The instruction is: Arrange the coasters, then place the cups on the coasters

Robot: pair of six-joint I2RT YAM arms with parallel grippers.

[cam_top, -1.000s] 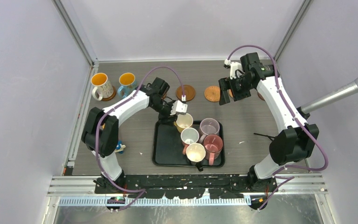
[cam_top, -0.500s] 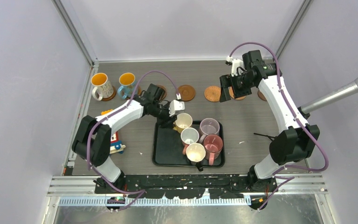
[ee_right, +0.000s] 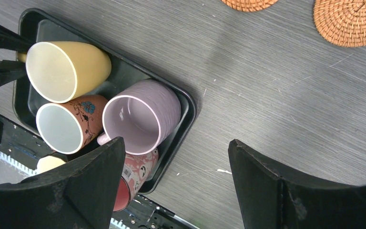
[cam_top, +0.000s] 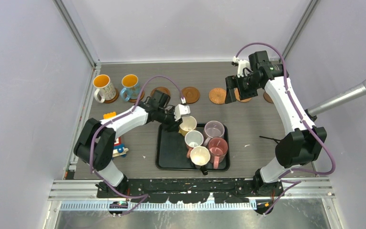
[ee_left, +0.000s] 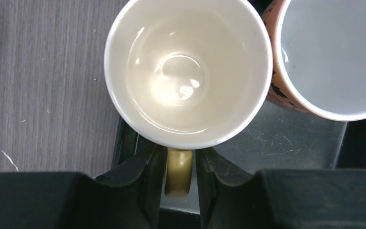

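The left claw (ee_left: pixel 178 157) brackets the handle (ee_left: pixel 178 179) of the yellow mug (ee_left: pixel 188 71) at the tray's (ee_left: pixel 286 148) far edge, jaws narrow but not yet pinching. It should squeeze squarely, then lift straight, clear of the floral mug (ee_left: pixel 329 57). The right claw (ee_right: pixel 176 145) hangs wide open, empty.

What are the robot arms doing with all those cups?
The left end effector straddles the handle of the yellow mug, one of five in the black tray. Two mugs already sit on coasters, back left. The right end effector hangs open near the bare coasters.
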